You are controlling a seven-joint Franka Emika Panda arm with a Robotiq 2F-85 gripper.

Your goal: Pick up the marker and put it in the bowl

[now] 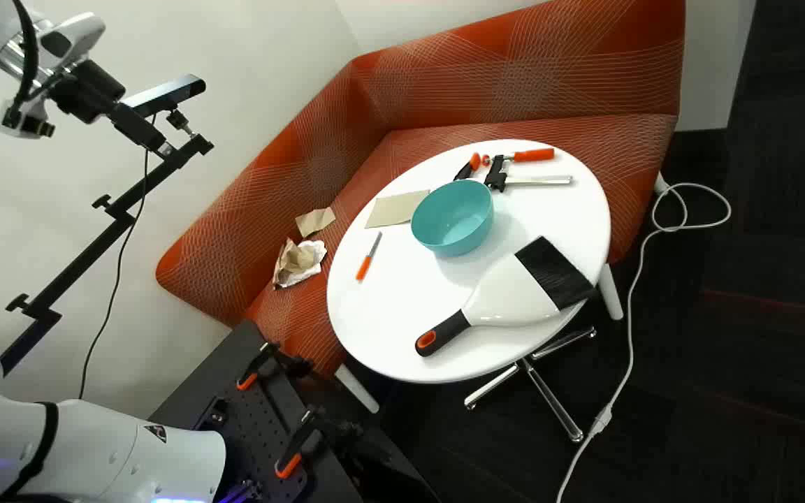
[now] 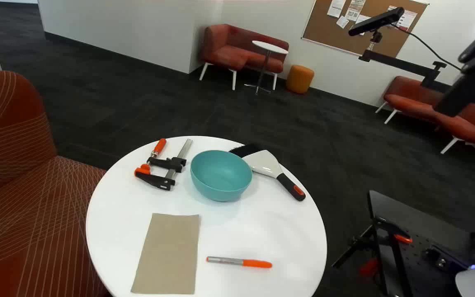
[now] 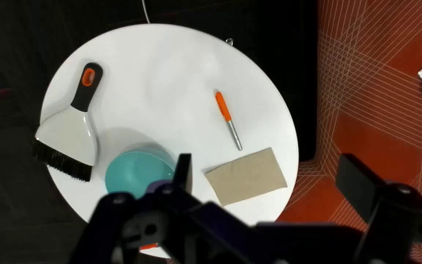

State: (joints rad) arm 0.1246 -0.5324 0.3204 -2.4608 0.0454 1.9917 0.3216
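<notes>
Wrist view: the marker (image 3: pixel 228 119) lies flat on the white tabletop (image 3: pixel 170 69), its silver end just beside the brown paper (image 3: pixel 247 178), the teal bowl (image 3: pixel 132 171) farther off. The claw (image 3: pixel 266 172) hangs well above, jaws wide apart, holding nothing. Reaching down seems the present step: best twist slightly so the jaws meet squarely across the marker, centre, descend slowly without dragging the paper, and pinch mid-length.

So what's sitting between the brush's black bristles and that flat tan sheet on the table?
The teal bowl stands between the bristles and the sheet, as all three views show.
</notes>
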